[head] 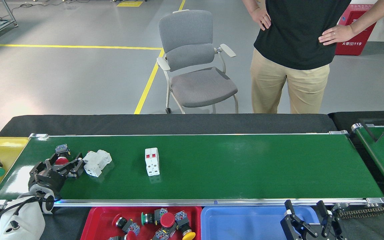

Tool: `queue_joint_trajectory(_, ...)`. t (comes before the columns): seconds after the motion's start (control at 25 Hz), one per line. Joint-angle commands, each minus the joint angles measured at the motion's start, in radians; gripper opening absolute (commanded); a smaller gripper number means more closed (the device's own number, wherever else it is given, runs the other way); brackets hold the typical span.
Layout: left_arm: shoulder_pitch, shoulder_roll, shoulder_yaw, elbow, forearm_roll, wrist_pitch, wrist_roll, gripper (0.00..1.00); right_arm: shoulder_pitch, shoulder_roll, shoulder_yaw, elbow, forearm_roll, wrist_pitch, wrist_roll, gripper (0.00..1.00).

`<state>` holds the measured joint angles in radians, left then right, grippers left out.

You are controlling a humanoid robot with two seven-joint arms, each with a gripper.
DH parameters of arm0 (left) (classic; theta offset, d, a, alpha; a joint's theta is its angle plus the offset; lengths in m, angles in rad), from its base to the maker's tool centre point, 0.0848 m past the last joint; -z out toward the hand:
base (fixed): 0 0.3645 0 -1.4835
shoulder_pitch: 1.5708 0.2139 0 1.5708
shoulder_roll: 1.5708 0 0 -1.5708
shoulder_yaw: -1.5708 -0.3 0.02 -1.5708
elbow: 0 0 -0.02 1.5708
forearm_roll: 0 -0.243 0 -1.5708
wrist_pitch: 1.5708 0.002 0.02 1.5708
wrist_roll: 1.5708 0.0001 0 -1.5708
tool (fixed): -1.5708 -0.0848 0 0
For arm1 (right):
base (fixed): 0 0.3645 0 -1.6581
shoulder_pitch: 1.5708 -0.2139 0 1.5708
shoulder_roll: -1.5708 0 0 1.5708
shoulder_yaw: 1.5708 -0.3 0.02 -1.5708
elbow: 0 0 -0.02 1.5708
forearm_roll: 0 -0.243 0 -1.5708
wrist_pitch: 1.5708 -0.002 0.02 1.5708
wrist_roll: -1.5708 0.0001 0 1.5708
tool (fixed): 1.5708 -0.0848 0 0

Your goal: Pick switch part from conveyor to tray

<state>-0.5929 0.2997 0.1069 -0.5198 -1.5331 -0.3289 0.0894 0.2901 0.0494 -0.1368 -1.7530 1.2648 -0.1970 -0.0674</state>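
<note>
Between the left jaws sits the red switch part (61,160).

Red cabinet (357,31): white digits "119" after characters too small to read.
Elsewhere: no readable text.
</note>
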Motion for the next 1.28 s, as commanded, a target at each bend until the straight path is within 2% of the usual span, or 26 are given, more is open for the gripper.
queue_joint_trajectory(0.0, -0.015, 0.015, -0.001, 0.0, 0.002, -0.025, 0.035, 0.1, -0.009, 0.004, 0.0, -0.011, 0.001, -0.002, -0.008, 0.99)
queue_joint_trajectory(0.16, 0.01, 0.018, -0.001, -0.019, 0.005, -0.078, 0.072, 0.07, -0.009, 0.006, 0.0, -0.011, 0.001, -0.001, -0.008, 0.99)
queue_joint_trajectory(0.28, 0.059, 0.016, 0.002, -0.132, 0.008, -0.182, 0.072, 0.07, -0.006, 0.006, 0.0, -0.011, 0.001, -0.001, -0.008, 0.99)
queue_joint_trajectory(0.36, 0.157, 0.018, 0.013, -0.275, 0.019, -0.259, 0.072, 0.07, -0.006, 0.004, 0.0, -0.011, 0.001, -0.001, -0.008, 0.99)
queue_joint_trajectory(0.48, 0.312, 0.019, 0.013, -0.493, 0.065, -0.312, 0.07, 0.07, -0.006, 0.004, -0.001, -0.01, -0.001, -0.001, -0.008, 0.99)
queue_joint_trajectory(0.6, 0.515, 0.047, 0.023, -0.75, 0.133, -0.456, 0.067, 0.07, 0.0, 0.003, -0.001, -0.005, -0.001, -0.001, -0.008, 0.99)
queue_joint_trajectory(0.8, 0.76, 0.044, 0.085, -1.028, 0.169, -0.457, 0.061, 0.11, -0.006, 0.006, -0.001, -0.002, -0.001, 0.024, -0.008, 0.99)
queue_joint_trajectory(0.92, 0.861, 0.042, 0.109, -1.105, 0.169, -0.457, 0.061, 0.25, -0.008, 0.006, -0.001, -0.002, -0.001, 0.03, -0.008, 0.99)
queue_joint_trajectory(0.96, 0.886, 0.041, 0.119, -1.115, 0.171, -0.457, 0.061, 0.43, -0.008, 0.006, -0.001, -0.003, -0.001, 0.03, -0.008, 0.99)
queue_joint_trajectory(1.0, 0.9, 0.036, 0.132, -1.122, 0.169, -0.457, 0.059, 0.72, -0.008, 0.006, -0.001, -0.003, -0.001, 0.03, -0.008, 0.99)
queue_joint_trajectory(1.04, 0.91, 0.026, 0.149, -1.126, 0.169, -0.457, 0.061, 0.97, -0.008, 0.006, -0.001, -0.003, -0.001, 0.03, -0.008, 0.99)
queue_joint_trajectory(1.08, 0.918, 0.01, 0.168, -1.126, 0.171, -0.457, 0.064, 1.0, -0.008, 0.006, -0.001, -0.002, -0.002, 0.03, -0.008, 0.99)
queue_joint_trajectory(1.24, 0.915, -0.02, 0.188, -1.112, 0.174, -0.457, 0.064, 1.0, -0.006, 0.006, -0.001, -0.002, -0.002, 0.03, -0.008, 0.99)
